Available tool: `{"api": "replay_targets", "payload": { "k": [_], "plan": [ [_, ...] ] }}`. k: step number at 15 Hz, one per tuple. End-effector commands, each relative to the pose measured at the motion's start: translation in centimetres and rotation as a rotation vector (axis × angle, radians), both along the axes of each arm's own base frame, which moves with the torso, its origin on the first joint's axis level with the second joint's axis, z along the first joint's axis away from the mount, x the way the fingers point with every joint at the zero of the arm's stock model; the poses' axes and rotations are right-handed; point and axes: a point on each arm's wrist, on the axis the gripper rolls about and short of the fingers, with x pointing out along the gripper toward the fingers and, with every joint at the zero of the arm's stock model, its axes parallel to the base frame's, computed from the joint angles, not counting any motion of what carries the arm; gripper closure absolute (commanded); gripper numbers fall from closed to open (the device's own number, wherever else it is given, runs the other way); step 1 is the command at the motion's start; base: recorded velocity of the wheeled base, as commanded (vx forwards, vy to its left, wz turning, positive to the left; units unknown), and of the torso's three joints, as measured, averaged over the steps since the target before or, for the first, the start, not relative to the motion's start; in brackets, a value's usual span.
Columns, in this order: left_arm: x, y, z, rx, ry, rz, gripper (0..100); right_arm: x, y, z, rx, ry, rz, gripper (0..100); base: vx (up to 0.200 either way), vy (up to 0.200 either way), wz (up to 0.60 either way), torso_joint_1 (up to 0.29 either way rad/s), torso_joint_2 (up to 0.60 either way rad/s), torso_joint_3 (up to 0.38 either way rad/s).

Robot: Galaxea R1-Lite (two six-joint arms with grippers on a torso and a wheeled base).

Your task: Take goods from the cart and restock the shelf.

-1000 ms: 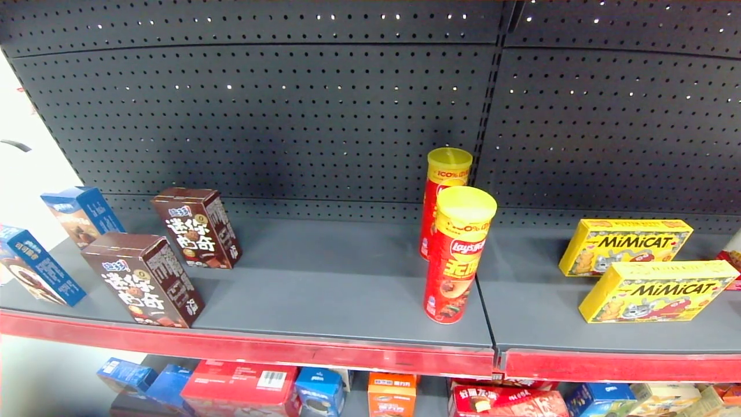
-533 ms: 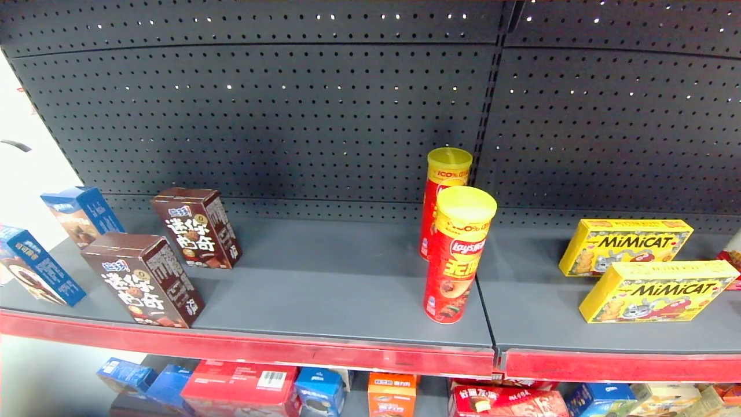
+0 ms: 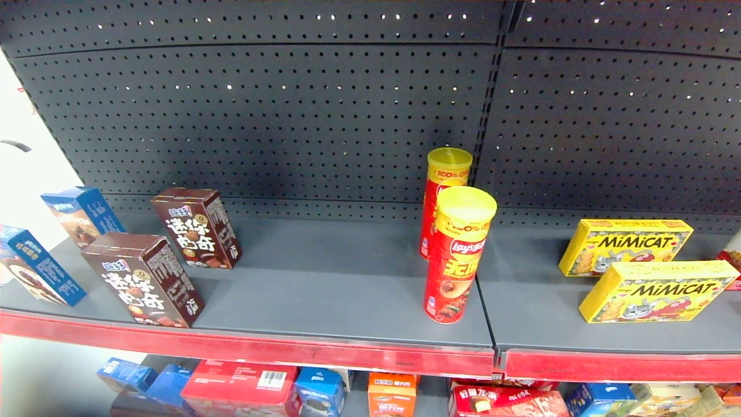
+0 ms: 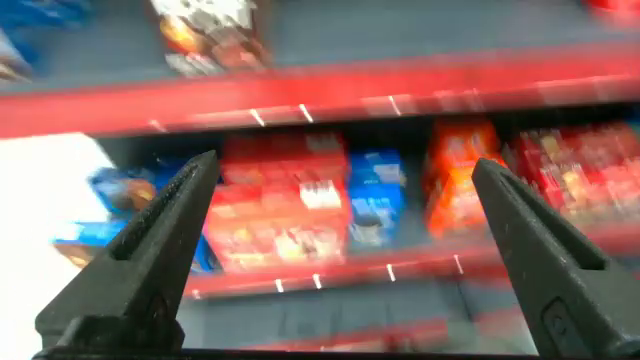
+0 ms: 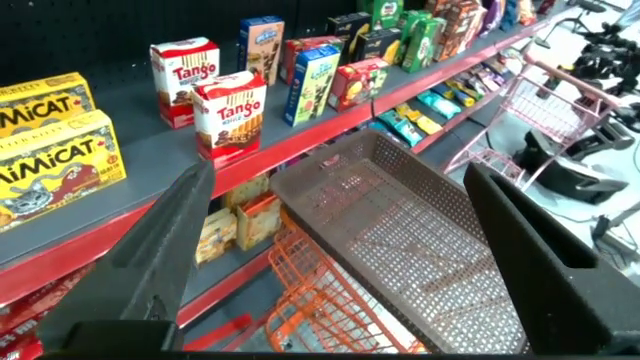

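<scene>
The grey shelf [image 3: 324,289] carries two red chip cans with yellow lids [image 3: 457,255], two brown boxes [image 3: 145,278], two blue boxes [image 3: 35,263] and two flat yellow boxes [image 3: 654,289]. My left gripper [image 4: 342,165] is open with nothing between its fingers, facing the lower shelf's red, blue and orange packs [image 4: 280,210]. My right gripper [image 5: 340,172] is open and holds nothing, hanging above an orange wire cart [image 5: 320,290] whose grey mesh basket [image 5: 400,230] has no goods in its visible part.
A wide bare stretch of shelf lies between the brown boxes and the cans. The red shelf lip [image 3: 255,347] runs along the front. Beside the cart, red-and-white boxes [image 5: 230,110] and more goods line the shelf; a pink cart [image 5: 560,100] stands farther off.
</scene>
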Motion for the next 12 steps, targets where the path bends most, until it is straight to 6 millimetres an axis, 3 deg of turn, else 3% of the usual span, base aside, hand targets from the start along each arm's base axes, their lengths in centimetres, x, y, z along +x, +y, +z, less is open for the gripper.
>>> {"api": "replay_targets", "payload": {
  "k": [1, 6, 9, 12],
  "plan": [
    [0.1, 0.0, 0.0, 0.001, 0.001, -0.001, 0, 0.3, -0.2, 0.2, 0.004, 0.009, 0.005, 0, 0.0, 0.0, 0.0, 0.0, 0.0, 0.0],
    [0.0, 0.0, 0.0, 0.002, 0.001, 0.013, 0, 0.8, -0.8, 1.5, -0.008, -0.018, 0.042, 0, 0.0, 0.0, 0.0, 0.0, 0.0, 0.0],
    [0.2, -0.4, 0.1, 0.004, 0.024, 0.266, 0, 0.9, -1.3, 1.6, -0.006, -0.017, 0.077, 0, 0.0, 0.0, 0.0, 0.0, 0.0, 0.0],
    [-0.6, -0.3, -0.2, -0.001, -0.079, 0.201, 0, 0.7, -1.4, 1.4, -0.003, -0.02, 0.097, 0, 0.0, 0.0, 0.0, 0.0, 0.0, 0.0]
  ]
}}
